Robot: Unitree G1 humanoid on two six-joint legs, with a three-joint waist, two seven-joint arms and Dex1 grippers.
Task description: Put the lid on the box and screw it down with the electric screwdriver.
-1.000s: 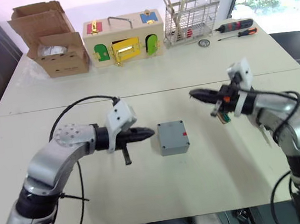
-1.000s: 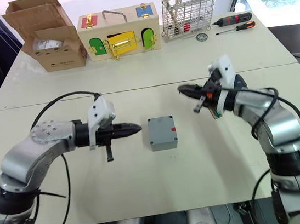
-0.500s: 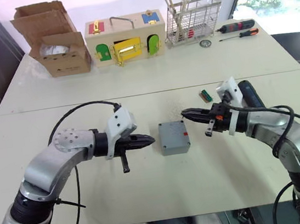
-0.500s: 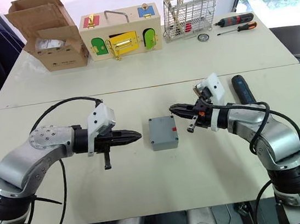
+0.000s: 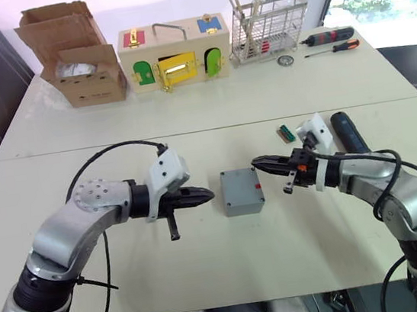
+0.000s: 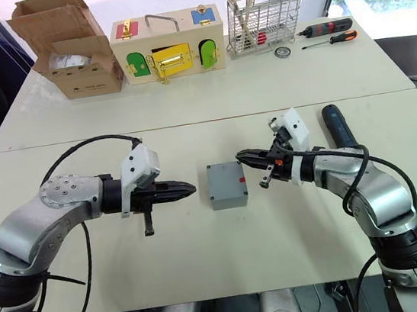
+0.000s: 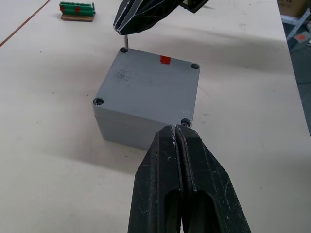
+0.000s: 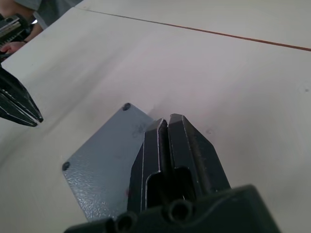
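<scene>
The grey lid point(image 7: 146, 87) with a red mark sits on the grey box point(image 7: 124, 130) at the middle of the near table, screw holes at its corners. My right gripper point(image 5: 259, 163) hovers over the lid's far right corner, shut on a small metal screw point(image 7: 125, 42) whose tip is at the corner hole. My left gripper point(image 5: 207, 195) is shut and empty, its tips close to the box's left side. The electric screwdriver point(image 5: 347, 131) lies on the table beyond my right forearm.
A small green terminal block point(image 5: 287, 132) lies near the screwdriver. On the far table stand a cardboard box point(image 5: 73, 62), a wooden latch box point(image 5: 172, 53), a wire rack point(image 5: 267, 25) and two hand screwdrivers point(image 5: 327, 36).
My right gripper has swung left and down from mid-air to the box's far right corner. The left gripper has edged slightly lower.
</scene>
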